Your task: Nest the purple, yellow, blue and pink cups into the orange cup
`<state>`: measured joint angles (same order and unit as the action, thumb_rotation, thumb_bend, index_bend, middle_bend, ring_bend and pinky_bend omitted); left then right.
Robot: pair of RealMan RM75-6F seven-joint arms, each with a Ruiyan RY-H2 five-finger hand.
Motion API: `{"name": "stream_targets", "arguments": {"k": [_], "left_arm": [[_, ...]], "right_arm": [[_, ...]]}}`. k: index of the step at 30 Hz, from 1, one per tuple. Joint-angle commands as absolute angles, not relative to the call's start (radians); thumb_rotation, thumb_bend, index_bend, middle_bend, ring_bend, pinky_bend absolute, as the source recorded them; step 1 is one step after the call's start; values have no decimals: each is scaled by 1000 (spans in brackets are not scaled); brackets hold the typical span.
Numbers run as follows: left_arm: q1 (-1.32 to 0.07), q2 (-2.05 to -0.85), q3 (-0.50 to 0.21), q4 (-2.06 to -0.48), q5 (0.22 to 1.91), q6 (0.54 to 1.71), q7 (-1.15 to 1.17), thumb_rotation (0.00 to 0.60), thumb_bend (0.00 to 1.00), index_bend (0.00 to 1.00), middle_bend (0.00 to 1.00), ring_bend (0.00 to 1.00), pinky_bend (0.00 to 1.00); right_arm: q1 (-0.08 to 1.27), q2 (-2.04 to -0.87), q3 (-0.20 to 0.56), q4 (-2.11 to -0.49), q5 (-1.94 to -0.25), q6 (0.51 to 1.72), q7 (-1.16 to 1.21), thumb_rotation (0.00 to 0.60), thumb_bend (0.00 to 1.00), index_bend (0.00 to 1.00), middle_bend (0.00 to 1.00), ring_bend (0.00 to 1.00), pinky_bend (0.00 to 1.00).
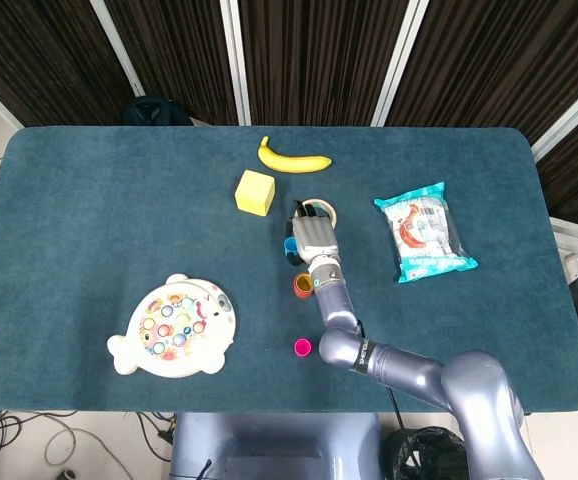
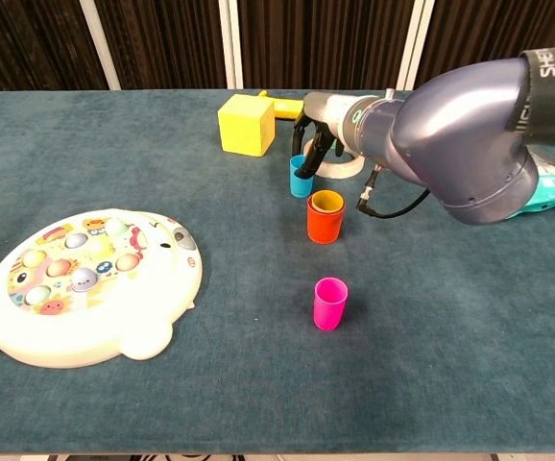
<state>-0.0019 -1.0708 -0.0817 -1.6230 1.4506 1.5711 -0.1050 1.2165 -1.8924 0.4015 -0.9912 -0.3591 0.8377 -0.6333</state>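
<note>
1. Right hand (image 2: 316,130) reaches down to the blue cup (image 2: 300,177); its dark fingers (image 2: 308,158) touch the rim, but a firm hold cannot be told.
2. Orange cup (image 2: 325,217), with the yellow cup nested inside, stands at the blue cup's 5 o'clock.
3. Pink cup (image 2: 330,303) stands on the tabletop (image 2: 450,317), at the orange cup's 6 o'clock.

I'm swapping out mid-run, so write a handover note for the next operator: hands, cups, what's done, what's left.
Right robot hand: fingers down at the small blue plastic cup; whether it grips the cup cannot be told. Left robot hand: not in view.
Orange plastic cup stands upright near the blue one, with the yellow cup nested inside; purple is not visible, possibly under yellow.
Pink plastic cup stands alone, nearer the robot.
Left: nest blue, then pink.
</note>
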Motion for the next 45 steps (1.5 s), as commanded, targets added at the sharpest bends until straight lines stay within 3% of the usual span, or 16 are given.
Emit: {"name": "stream_targets", "arguments": {"k": [1, 13, 15, 17, 32, 37, 45], "left_arm": [[-2, -1071, -82, -1623, 1450, 1572, -105, 600, 304, 41, 53, 0, 0], [-2, -1071, -81, -1622, 1453, 1572, -106, 600, 304, 41, 53, 0, 0], [-2, -1071, -81, -1623, 1455, 1573, -106, 600, 304, 41, 53, 0, 0], [-2, -1071, -80, -1623, 1455, 1573, -106, 600, 304, 41, 53, 0, 0], [0, -1070, -80, -1628, 1460, 1580, -97, 600, 304, 40, 53, 0, 0], [2, -1069, -79, -1629, 1461, 1583, -96, 600, 304, 40, 53, 0, 0], [1, -1070, -79, -1629, 1461, 1581, -93, 600, 304, 40, 53, 0, 0]], "right_arm": [[1215, -1891, 404, -994, -363, 837, -632, 600, 397, 466, 0, 86, 436], [1190, -1804, 424, -1154, -418, 910, -629, 600, 398, 466, 0, 86, 601], [1179, -1777, 426, -1203, -426, 928, -631, 600, 398, 466, 0, 86, 397], [1167, -1746, 426, -1260, -437, 950, -633, 600, 397, 466, 0, 86, 119], [998, -1455, 351, -1787, -593, 1132, -639, 600, 397, 473, 0, 91, 112], [961, -1411, 313, -1868, -625, 1153, -635, 600, 397, 473, 0, 91, 112], [940, -1423, 276, -1867, -664, 1156, -613, 600, 397, 473, 0, 91, 112]]}}
